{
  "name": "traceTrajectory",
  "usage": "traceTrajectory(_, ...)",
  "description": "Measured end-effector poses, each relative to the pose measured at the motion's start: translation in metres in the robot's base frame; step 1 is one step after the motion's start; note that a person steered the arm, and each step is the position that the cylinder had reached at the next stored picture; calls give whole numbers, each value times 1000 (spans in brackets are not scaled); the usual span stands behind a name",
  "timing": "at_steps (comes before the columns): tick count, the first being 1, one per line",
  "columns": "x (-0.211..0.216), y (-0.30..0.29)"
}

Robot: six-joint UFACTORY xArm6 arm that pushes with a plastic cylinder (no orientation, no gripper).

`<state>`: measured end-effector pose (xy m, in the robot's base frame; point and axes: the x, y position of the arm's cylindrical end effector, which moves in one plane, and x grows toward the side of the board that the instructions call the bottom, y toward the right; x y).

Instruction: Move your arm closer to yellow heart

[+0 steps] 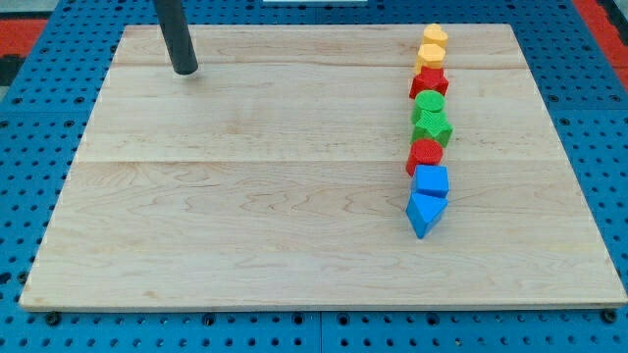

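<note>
Rod, dark and straight, comes down from the view's top edge, where its upper part is cut off, so the arm itself is not seen. My tip [184, 71] stands on the wooden counter [245, 196] near its top-left corner, w/ no block close to it. The tool is only this plain rod; it pinches nothing, and a spread or pressed-together state I cannot tell from such a shape.

All blocks stand in one column at the view's right, approx. from top to bottom, each touching or nearly touching the next:
- yellow block [435, 37], the topmost, w/ a rounded outline
- second yellow block [430, 56], just below it and touching
- red block [429, 82]
- green block [429, 102]
- second green block [433, 126], a bit bigger in the view
- second red block [425, 154]
- blue block [431, 180], looks like a cube
- blue wedge-like block [424, 214], lowest, pointing to the view's bottom

The yellow heart must be one of the 2 yellow blocks at the column's top, but they are small and overlap, so I cannot say for sure which one; the upper one seems more probable. Both are well apart from my tip, far to the view's right at about the same level.

Shapes of the red and green blocks are too small to make out exactly. A blue pegboard [29, 147] surrounds the counter, cut off on every side.
</note>
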<state>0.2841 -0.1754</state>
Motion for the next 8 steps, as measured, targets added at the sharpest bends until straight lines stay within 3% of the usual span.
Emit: traceTrajectory(8,-7,-13)
